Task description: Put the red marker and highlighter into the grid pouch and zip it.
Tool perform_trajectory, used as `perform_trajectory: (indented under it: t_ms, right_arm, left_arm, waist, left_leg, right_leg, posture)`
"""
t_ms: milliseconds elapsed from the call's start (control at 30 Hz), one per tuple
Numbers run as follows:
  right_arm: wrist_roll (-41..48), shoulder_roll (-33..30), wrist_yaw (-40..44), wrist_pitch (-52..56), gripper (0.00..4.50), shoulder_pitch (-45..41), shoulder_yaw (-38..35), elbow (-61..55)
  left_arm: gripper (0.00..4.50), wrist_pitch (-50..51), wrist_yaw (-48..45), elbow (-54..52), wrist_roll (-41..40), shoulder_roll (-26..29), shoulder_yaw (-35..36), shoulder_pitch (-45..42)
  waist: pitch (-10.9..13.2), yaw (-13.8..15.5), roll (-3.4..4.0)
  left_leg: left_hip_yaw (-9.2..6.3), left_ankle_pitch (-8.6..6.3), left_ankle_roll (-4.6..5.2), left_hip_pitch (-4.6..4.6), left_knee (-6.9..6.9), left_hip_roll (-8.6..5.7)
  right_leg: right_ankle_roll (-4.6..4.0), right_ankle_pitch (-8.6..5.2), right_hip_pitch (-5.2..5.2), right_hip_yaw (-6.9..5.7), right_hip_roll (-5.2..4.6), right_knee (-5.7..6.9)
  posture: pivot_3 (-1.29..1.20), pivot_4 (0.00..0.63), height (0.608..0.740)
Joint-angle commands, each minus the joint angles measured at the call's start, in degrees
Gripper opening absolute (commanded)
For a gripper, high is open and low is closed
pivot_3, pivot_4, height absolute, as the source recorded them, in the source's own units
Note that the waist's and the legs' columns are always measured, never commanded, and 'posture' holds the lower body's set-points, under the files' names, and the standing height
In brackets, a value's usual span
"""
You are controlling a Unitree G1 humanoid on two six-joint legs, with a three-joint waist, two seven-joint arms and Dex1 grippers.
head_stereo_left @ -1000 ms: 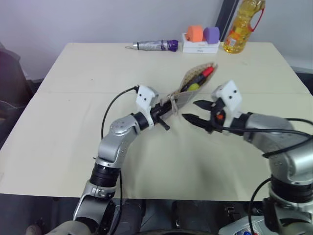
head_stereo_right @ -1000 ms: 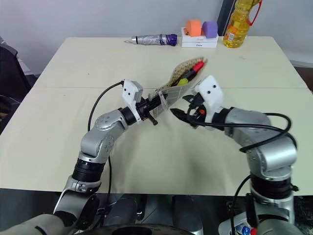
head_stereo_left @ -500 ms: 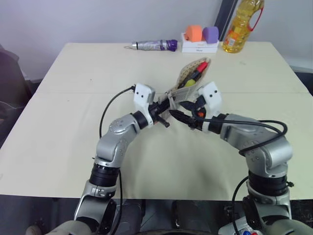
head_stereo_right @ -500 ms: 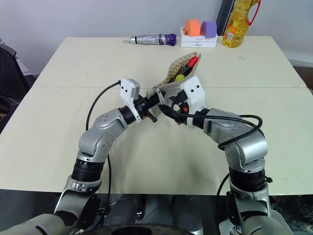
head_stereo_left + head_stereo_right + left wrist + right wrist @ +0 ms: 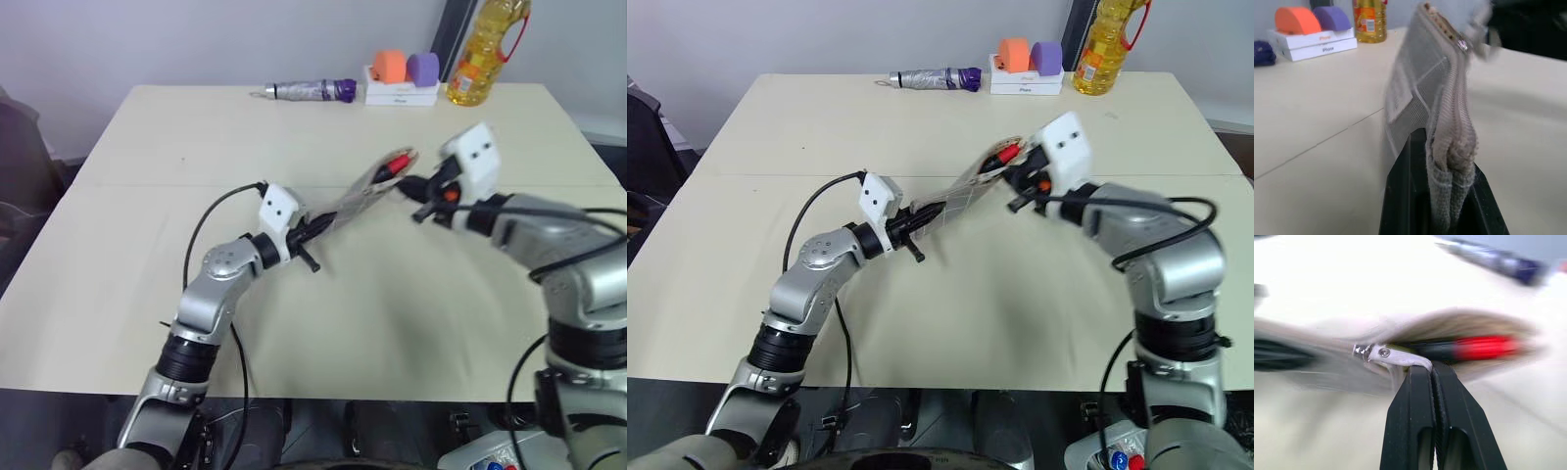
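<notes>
1. Where the two arms meet above the cream table (image 5: pixel 147 245), one grid pouch (image 5: pixel 358 196) hanging in the air, stretched between two grippers.
2. Left gripper (image 5: pixel 1442 196) pressed together on the pouch's near end, fabric bunched between its black fingers (image 5: pixel 1400 196).
3. Right gripper (image 5: pixel 1432 374) pressed together on the silver zipper pull (image 5: pixel 1396 357) partway along the pouch's zipper.
4. One red marker (image 5: pixel 1484 346) inside the still-gaping mouth of the pouch, red end poking toward the opening, black section (image 5: pixel 1432 350) deeper in.
5. Highlighter not made out at this moment; possibly hidden inside the pouch, cannot tell.
6. At the table's far edge: one purple-and-silver folded umbrella (image 5: pixel 309 91), two stacked white boxes (image 5: pixel 402 93) carrying one orange shape (image 5: pixel 389 66) and one purple shape (image 5: pixel 423 67), one yellow oil bottle (image 5: pixel 485 49).
7. From the right wrist view, clear sight of the pull and the marker within the mouth; from the head views, the marker's red end and part of its black section at the pouch's end.
8. From the left wrist view, the zipper teeth (image 5: pixel 1457 98) running along the pouch's closed part up to the slider, and white grid lines on grey fabric.
</notes>
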Motion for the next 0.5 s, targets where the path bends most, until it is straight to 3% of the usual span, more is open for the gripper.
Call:
perform_trajectory:
  t_ms: [33,267,333,367,500]
  right_arm:
    - [-3.7,-3.5,-3.0,-4.4,0.07,-3.4,-5.6,4.3]
    - [-5.3,-4.1,-5.7,-5.7,0.07,-2.6,-4.5,8.0]
    - [-3.2,-4.1,-3.7,-3.9,0.59,-1.4,-4.1,7.3]
    - [-2.3,-4.2,-2.9,-2.9,0.96,-0.8,-4.0,7.1]
    - [-1.9,-7.0,2.1,-4.5,2.96,3.8,-1.5,4.1]
  left_arm:
    - [0.0,-1.9,-1.3,0.8,1.3,2.5,0.8,1.8]
    - [0.0,-2.8,-1.1,0.8,1.4,3.2,0.7,2.7]
    - [0.0,-0.3,-1.0,-0.5,-1.2,2.6,1.9,3.0]
    - [0.69,0.7,-0.8,-1.0,-2.1,2.4,2.5,3.2]
    - [2.49,2.8,-0.3,-4.2,-2.9,3.7,4.2,4.4]
  waist:
    - [0.0,-0.1,0.0]
    - [0.0,-0.1,0.01]
    - [0.0,0.0,0.01]
    - [0.0,0.0,0.01]
    - [0.0,0.0,0.01]
  left_leg:
    - [0.01,0.0,0.0,-0.01,0.0,0.0]
    - [0.03,0.0,0.0,-0.06,0.0,0.04]
    - [0.03,0.0,0.0,-0.11,0.01,0.04]
    - [0.03,0.0,0.0,-0.14,0.01,0.04]
    - [0.02,0.0,0.01,-0.17,0.02,0.04]
  right_leg:
    - [0.0,0.0,-0.01,0.01,-0.01,0.0]
    - [0.0,0.0,-0.06,0.04,0.0,0.01]
    - [0.0,0.0,-0.11,0.04,0.01,0.01]
    - [0.0,0.0,-0.12,0.04,0.0,0.01]
    - [0.0,0.0,-0.14,0.04,0.0,0.01]
  posture:
    - [0.0,0.15,0.74]
    - [0.0,0.15,0.74]
    - [0.0,0.15,0.74]
    - [0.0,0.15,0.74]
    - [0.0,0.15,0.74]
